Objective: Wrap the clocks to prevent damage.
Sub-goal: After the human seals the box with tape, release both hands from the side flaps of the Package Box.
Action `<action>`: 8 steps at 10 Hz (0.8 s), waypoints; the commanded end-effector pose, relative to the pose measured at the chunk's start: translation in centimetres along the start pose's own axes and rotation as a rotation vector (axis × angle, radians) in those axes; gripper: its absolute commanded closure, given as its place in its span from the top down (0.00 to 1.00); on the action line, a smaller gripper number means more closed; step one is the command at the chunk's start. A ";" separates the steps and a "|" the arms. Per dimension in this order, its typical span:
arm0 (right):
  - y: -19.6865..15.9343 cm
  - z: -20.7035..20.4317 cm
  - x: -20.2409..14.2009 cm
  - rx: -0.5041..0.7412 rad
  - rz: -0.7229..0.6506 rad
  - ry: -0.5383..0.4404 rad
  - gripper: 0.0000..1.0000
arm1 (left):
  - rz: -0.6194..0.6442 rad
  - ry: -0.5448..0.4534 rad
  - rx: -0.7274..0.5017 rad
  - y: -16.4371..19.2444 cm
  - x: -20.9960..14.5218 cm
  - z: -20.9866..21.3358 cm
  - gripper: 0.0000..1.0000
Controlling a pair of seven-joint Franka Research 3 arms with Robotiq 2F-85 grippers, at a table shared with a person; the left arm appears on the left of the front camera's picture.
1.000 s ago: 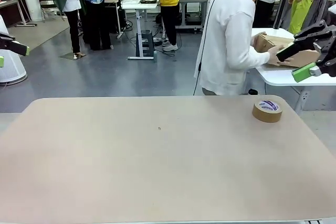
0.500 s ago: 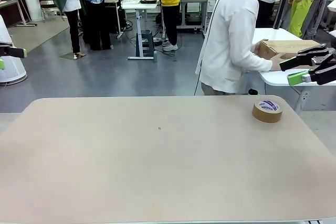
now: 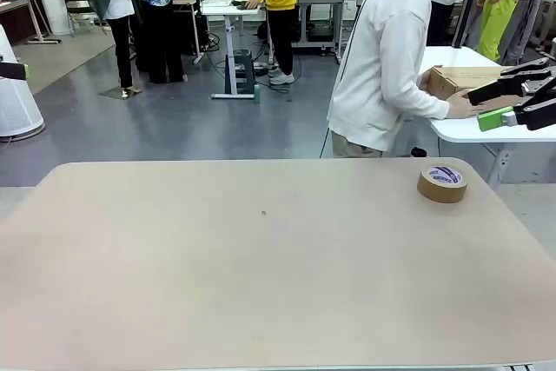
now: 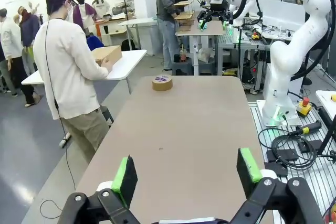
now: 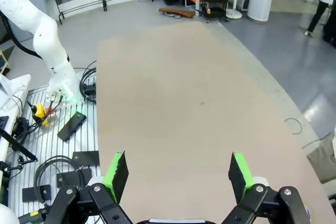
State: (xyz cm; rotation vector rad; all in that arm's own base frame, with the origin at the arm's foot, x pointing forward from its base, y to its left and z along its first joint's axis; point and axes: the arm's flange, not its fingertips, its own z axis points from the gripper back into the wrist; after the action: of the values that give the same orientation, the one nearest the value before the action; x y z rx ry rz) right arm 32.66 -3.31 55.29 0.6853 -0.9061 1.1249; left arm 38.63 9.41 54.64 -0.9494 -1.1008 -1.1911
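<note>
**Supervisor:** Report station status, left to right.

**Operator:** From the front view, I see the tip of the left gripper (image 3: pixel 12 70) at the far left edge, raised well above the table (image 3: pixel 261 284). In its wrist view, the left gripper (image 4: pixel 188 173) stands with its green pads (image 4: pixel 125 177) spread wide and nothing between them. It looks along the table's length.

**Supervisor:** Table contents?

**Operator:** I see one item on it: a roll of brown tape (image 3: pixel 442 183), lying flat near the far right corner. In the left wrist view the same roll of brown tape (image 4: pixel 162 82) sits at the far end of the surface. I cannot make out any clock in these views.

**Supervisor:** The person?

**Operator:** A person in a white top (image 3: pixel 382 67) stands beyond the far edge, right of centre, turned toward a white side table (image 3: pixel 486 128). Their hand (image 3: pixel 460 106) rests on a cardboard box (image 3: pixel 469 80) lying on that side table.

**Supervisor:** Right side?

**Operator:** The right gripper (image 3: pixel 512 102) enters at the right edge, held high in the air, level with the box as the front camera sees it. I confirm in its wrist view that the right gripper (image 5: pixel 178 174) is fully spread, fingers (image 5: pixel 116 174) well apart, holding nothing, with bare tabletop beyond them.
</note>
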 end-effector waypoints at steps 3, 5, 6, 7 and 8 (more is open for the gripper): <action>-0.4 0.0 -0.4 0.000 -0.010 -0.007 1.00 | -0.010 -0.011 -0.001 -0.1 0.0 0.5 1.00; -0.4 0.0 -0.4 0.000 -0.010 -0.007 1.00 | -0.010 -0.011 -0.001 -0.1 0.0 0.5 1.00; -0.4 0.0 -0.4 0.000 -0.010 -0.007 1.00 | -0.010 -0.011 -0.001 -0.1 0.0 0.5 1.00; -0.4 0.0 -0.4 0.000 -0.010 -0.007 1.00 | -0.010 -0.011 -0.001 -0.1 0.0 0.5 1.00; -0.4 0.0 -0.4 0.000 -0.010 -0.007 1.00 | -0.010 -0.011 -0.001 -0.1 0.0 0.5 1.00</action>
State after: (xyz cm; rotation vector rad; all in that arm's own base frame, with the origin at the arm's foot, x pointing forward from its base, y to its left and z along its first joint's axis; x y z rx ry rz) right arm 32.81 -3.73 54.93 0.6860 -0.8982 1.1095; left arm 38.58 9.61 54.62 -0.9479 -1.1032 -1.1884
